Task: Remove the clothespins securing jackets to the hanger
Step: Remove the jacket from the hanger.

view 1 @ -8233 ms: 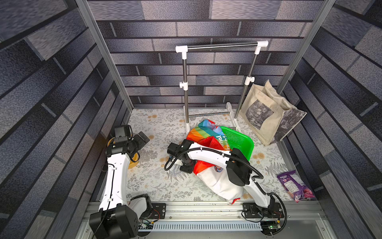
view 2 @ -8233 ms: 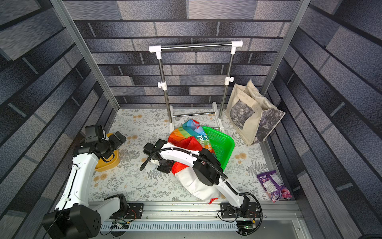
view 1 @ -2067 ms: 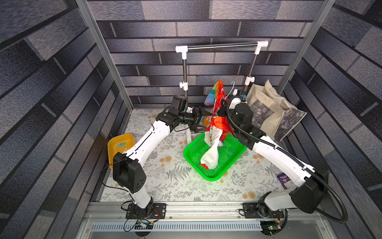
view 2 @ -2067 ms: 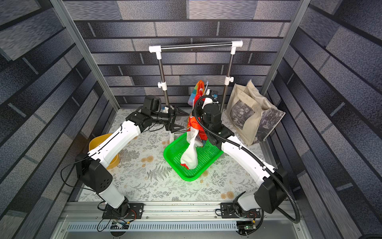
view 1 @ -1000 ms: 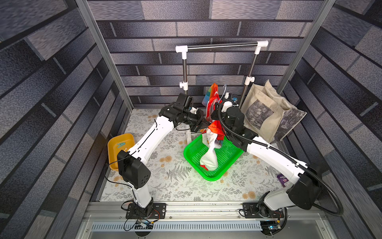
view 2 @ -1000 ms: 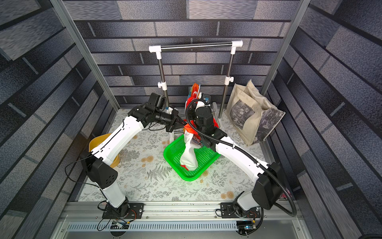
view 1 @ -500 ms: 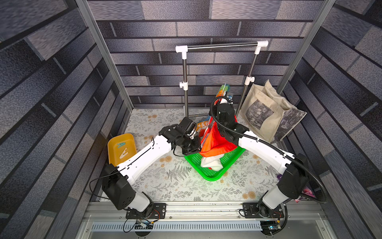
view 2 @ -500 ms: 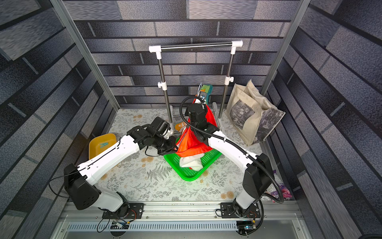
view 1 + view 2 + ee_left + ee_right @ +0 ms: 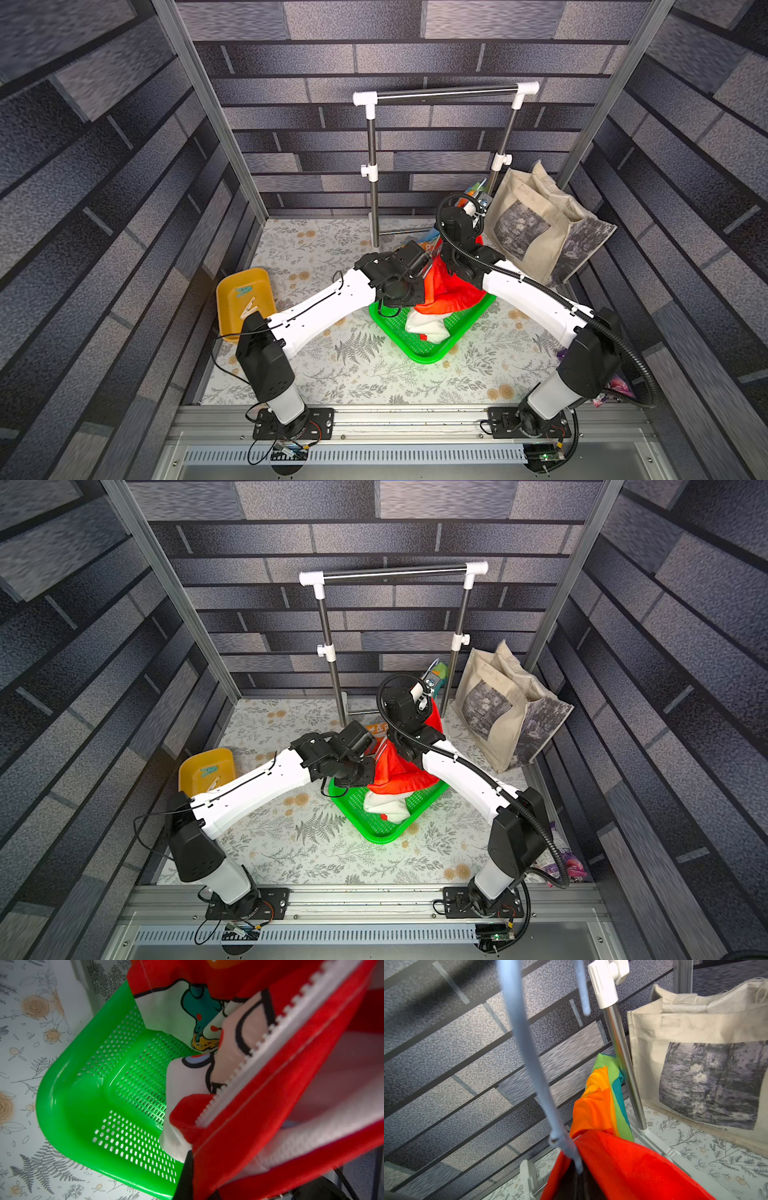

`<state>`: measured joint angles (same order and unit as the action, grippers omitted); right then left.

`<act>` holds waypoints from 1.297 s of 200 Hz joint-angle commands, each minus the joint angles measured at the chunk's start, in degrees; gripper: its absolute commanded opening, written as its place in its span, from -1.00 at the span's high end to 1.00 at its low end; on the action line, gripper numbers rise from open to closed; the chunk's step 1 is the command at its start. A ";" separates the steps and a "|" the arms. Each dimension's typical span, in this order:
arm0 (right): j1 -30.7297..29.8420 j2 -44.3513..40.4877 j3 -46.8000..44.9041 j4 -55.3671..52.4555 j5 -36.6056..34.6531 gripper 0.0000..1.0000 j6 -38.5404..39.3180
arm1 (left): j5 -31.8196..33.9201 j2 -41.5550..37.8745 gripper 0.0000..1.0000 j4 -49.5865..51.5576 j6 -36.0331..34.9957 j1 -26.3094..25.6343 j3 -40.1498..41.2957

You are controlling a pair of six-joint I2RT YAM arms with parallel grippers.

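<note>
Far left, the yellow tray (image 9: 228,307) has the teal clothespin (image 9: 243,291) and the white clothespin (image 9: 249,309) lying in it, so both are well apart from the hanger. The left arm (image 9: 320,307) stretches low across the table, wrist over the back-left corner of the green basket (image 9: 419,357). The left gripper (image 9: 428,268) is pinched tight on the jacket (image 9: 453,291), on the red edge by the zipper as far as the wrist view shows. The jacket hangs between the two grippers, and its white lower part is bunched up inside the basket. The right gripper (image 9: 420,696) is higher, near the right post of the steel rack (image 9: 374,199), clamped down on the hanger (image 9: 527,1049). The fingers themselves sit under red cloth, and the hook sticks up past them. The right arm (image 9: 532,295) bends up from its base toward the back, with the beige tote bag (image 9: 536,224) just beside it. Compared to a second ago, the left wrist is nearer the front, and more of the jacket's red cloth is over the basket.
</note>
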<state>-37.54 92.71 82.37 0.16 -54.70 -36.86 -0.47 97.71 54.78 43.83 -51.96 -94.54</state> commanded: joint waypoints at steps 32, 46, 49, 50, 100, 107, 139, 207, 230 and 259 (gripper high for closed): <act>2.42 -1.17 4.97 5.23 -6.00 1.00 -0.93 | 14.71 -0.48 1.00 12.70 -7.98 -9.42 -6.60; 2.72 -1.29 5.98 4.12 -4.55 1.00 -0.48 | 15.24 -2.19 1.00 11.80 -6.13 -7.85 -3.50; 2.73 -1.28 6.29 4.08 -4.25 1.00 0.00 | 14.84 -2.56 1.00 11.43 -5.70 -7.25 -2.62; 2.78 -1.29 6.35 4.11 -4.09 1.00 0.20 | 14.73 -2.72 1.00 11.24 -5.61 -7.08 -2.24; 5.72 -5.64 7.22 -5.25 4.28 1.00 -3.92 | 13.42 -11.67 1.00 -0.22 -1.63 -0.32 16.70; 6.52 -6.60 6.88 -6.83 6.64 1.00 -5.97 | 11.60 -13.16 1.00 -3.24 -1.39 1.00 19.76; 7.49 -11.98 6.40 -11.06 16.30 1.00 -4.53 | 6.36 -14.28 1.00 -9.48 -2.18 7.55 23.15; 7.30 -29.57 -2.75 -10.03 41.91 1.00 5.31 | -5.29 -8.51 1.00 -16.68 -5.38 14.95 14.40; 7.13 -33.27 -3.95 -17.07 47.57 1.00 5.27 | -7.81 -6.04 1.00 -18.15 -4.81 15.67 12.91; 7.13 -35.37 -6.30 -26.28 54.21 1.00 5.21 | -9.68 -2.72 1.00 -19.36 -3.96 15.79 10.56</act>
<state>-31.09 58.70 77.32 -19.84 -8.25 -33.06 -7.53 92.60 33.74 39.81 -36.64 -81.78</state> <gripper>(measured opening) 0.064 0.051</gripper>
